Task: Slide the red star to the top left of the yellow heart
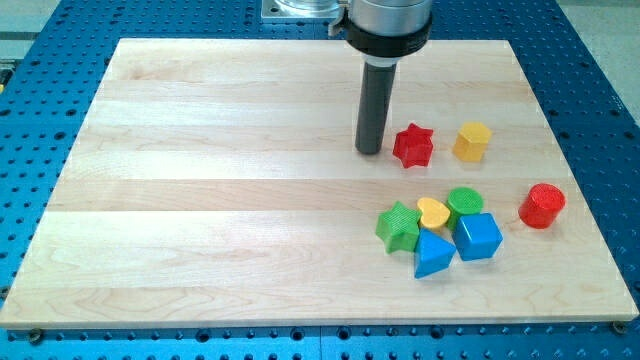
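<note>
The red star [413,146] lies on the wooden board at the view's right of centre. The yellow heart [433,213] lies below it, wedged among a green star [398,226], a green cylinder [464,202], a blue triangle [433,254] and a blue cube [478,237]. My tip [370,151] rests on the board just left of the red star, a small gap apart from it. The red star sits above and slightly left of the yellow heart.
A yellow hexagonal block [472,142] lies right of the red star. A red cylinder [542,206] lies near the board's right edge [570,150]. A blue perforated table surrounds the board.
</note>
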